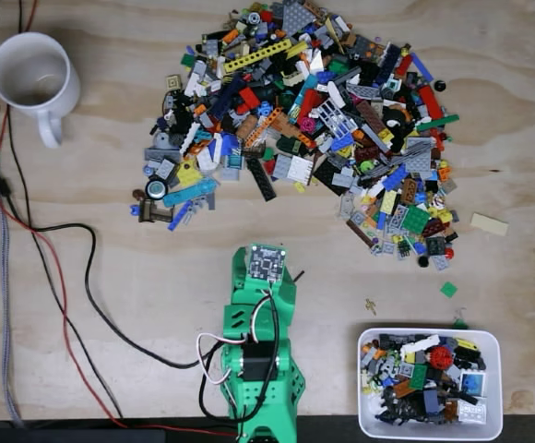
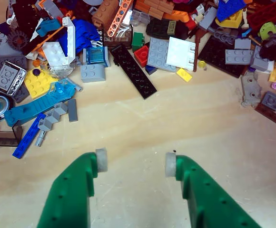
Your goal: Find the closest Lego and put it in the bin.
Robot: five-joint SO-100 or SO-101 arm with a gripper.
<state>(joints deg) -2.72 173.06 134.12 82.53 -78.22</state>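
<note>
The green gripper (image 2: 135, 163) hangs over bare wood in the wrist view. Its two fingers (image 2: 101, 160) are part open and hold nothing. In the fixed view the green arm (image 1: 260, 369) sits at the bottom edge of the table (image 1: 111, 258). Beside it, to the right, is the white bin (image 1: 496, 388), and it already has many pieces in it.

A little past the fingers lies a long black Lego (image 2: 133, 70), sticking out of the big pile of Legos (image 1: 314, 120). I think this is the closest one to grab. It lies flat and is not picked up yet.

So this turn is just starting. The arm must reach, pinch, lift and drop. A white mug (image 1: 32, 78) stands far off.
</note>
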